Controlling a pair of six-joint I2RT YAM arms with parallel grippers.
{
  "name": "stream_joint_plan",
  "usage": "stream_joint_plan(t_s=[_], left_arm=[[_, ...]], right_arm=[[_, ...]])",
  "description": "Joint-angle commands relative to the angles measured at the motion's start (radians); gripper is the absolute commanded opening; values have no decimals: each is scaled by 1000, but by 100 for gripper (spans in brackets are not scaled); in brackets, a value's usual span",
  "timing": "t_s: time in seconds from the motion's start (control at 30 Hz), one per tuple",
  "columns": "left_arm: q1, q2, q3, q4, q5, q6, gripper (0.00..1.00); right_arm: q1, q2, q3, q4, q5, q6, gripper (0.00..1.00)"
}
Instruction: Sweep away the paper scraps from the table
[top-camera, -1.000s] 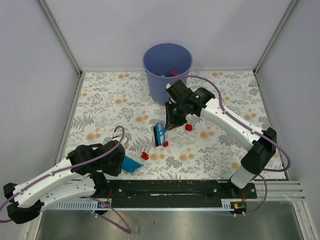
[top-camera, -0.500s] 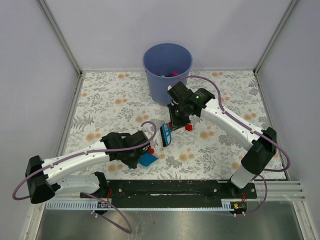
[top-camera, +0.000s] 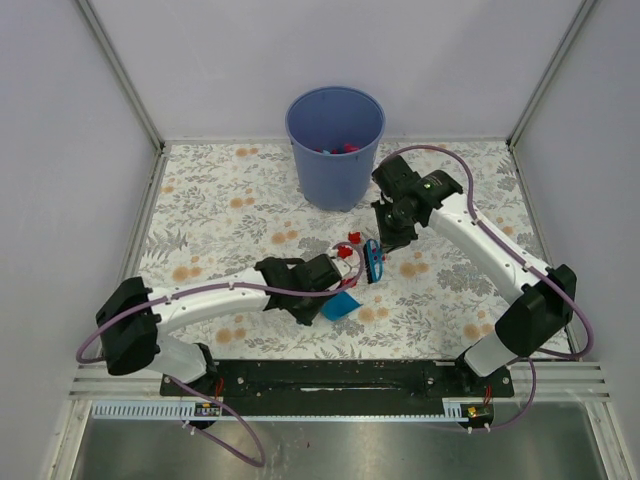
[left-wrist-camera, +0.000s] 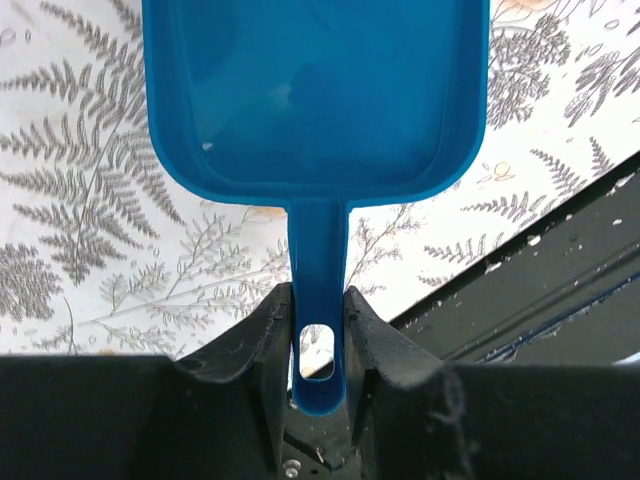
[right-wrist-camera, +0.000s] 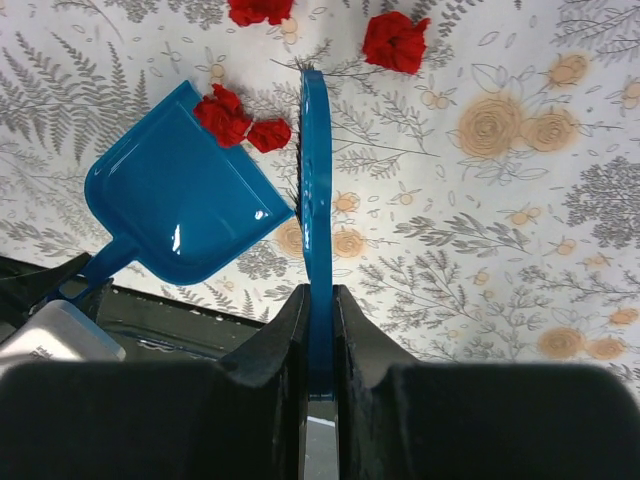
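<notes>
1. Top external view: the table holds everything. A blue bin stands at its 12 o'clock edge with red bits already inside, so it is probably the dump point.
2. The dustpan sits near the table's centre, at 7 o'clock from the litter, with its mouth facing 1 o'clock to receive a sweep. The left gripper is clenched on the pan's handle. In the left wrist view, the fingers pinch that handle from both sides, and the part of the pan floor in view is bare.
3. The brush stands at 1 o'clock from the pan, clamped edge-on in the right gripper. Its bristles meet the print at the pan's mouth, so a stroke toward 7 o'clock should push debris in.
4. The paper scraps lie near the table's centre. In the right wrist view, two rest at the pan's lip just beside the bristles. One lies at 1 o'clock from the brush tip and another at 11 o'clock. I judge both of those need another pass.
</notes>
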Motion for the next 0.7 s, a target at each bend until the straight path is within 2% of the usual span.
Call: stream_joint_plan(t_s=[0.0, 0.13, 0.43, 0.67], left_arm=[[-19, 61, 88, 75, -31, 88, 0], [-29, 57, 90, 9, -56, 79, 0], [-30, -144, -79, -27, -69, -85, 0], [-30, -140, -124, -9, -85, -137, 0]], right_arm=[[-17, -39, -4, -24, 38, -53, 0], [-17, -26, 3, -21, 40, -62, 0], [-19, 58, 59, 50, -54, -52, 0], [-17, 135, 85, 123, -40, -64, 0]])
